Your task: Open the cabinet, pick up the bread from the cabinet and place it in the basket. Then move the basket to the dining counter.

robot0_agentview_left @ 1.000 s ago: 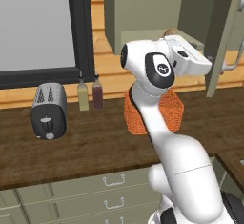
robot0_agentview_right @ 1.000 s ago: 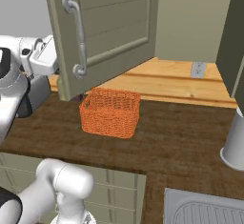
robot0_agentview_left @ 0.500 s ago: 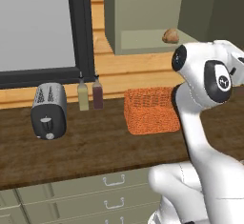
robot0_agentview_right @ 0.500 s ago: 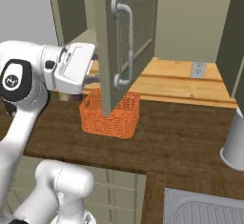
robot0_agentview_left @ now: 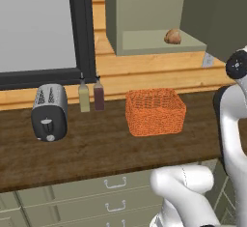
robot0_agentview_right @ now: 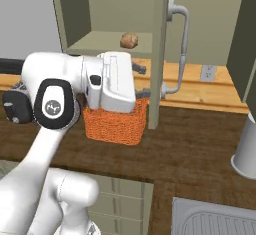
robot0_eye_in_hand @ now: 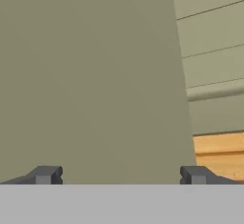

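1. Gripper (robot0_agentview_right: 144, 81) sits at the inner face of the swung-out cabinet door (robot0_agentview_right: 159, 49); in the hand view its fingertips (robot0_eye_in_hand: 45, 174) stand wide apart with flat olive panel between them, holding nothing.
2. Progress, judged from how things lie: the cabinet (robot0_agentview_left: 144, 13) stands open, so the first step looks done. Picking the bread, filling the basket and carrying it to the dining counter are all left.
3. Basket (robot0_agentview_left: 155, 111), orange and empty, stands on the dark wood worktop (robot0_agentview_left: 96, 144) below the open shelf, just behind the robot's forearm in the right base view.
4. Toaster (robot0_agentview_left: 49, 111) and two small bottles (robot0_agentview_left: 91, 95) stand to the basket's left, well apart from any reach toward the shelf.
5. Bread (robot0_agentview_left: 172, 36) lies near the front edge of the cabinet shelf, toward its right side, above the basket.
6. Door edge and its curved silver handle (robot0_agentview_right: 181, 49) hang beside the hand; I judge the arm must clear them to reach inside.
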